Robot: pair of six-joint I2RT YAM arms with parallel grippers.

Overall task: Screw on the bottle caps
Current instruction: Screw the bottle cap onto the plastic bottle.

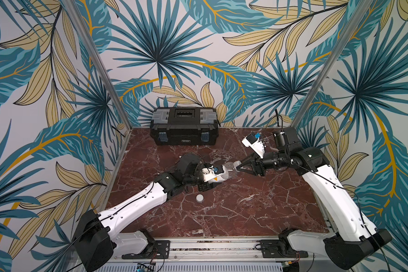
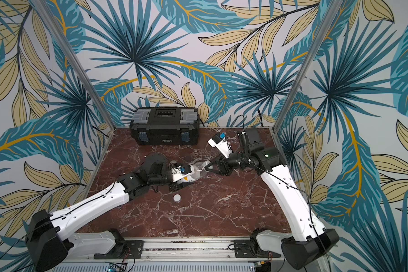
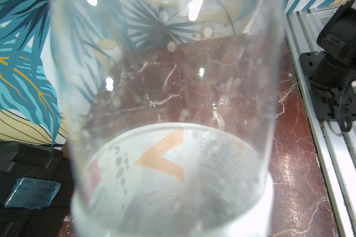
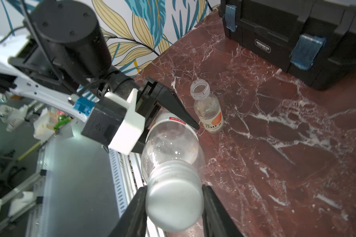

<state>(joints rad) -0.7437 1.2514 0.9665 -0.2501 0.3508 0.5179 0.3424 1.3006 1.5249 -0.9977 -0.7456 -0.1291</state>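
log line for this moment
left gripper: holds bottle | right gripper: shut on cap at neck | second bottle: uncapped, upright | spare cap: on table

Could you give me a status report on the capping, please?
Left gripper shut on first bottle, held sideways. Right gripper shut on white cap at its neck. Second bottle upright, uncapped; spare cap loose on table. Nothing in the way.

Print on the bottle (image 3: 169, 127) is blurred, unreadable.
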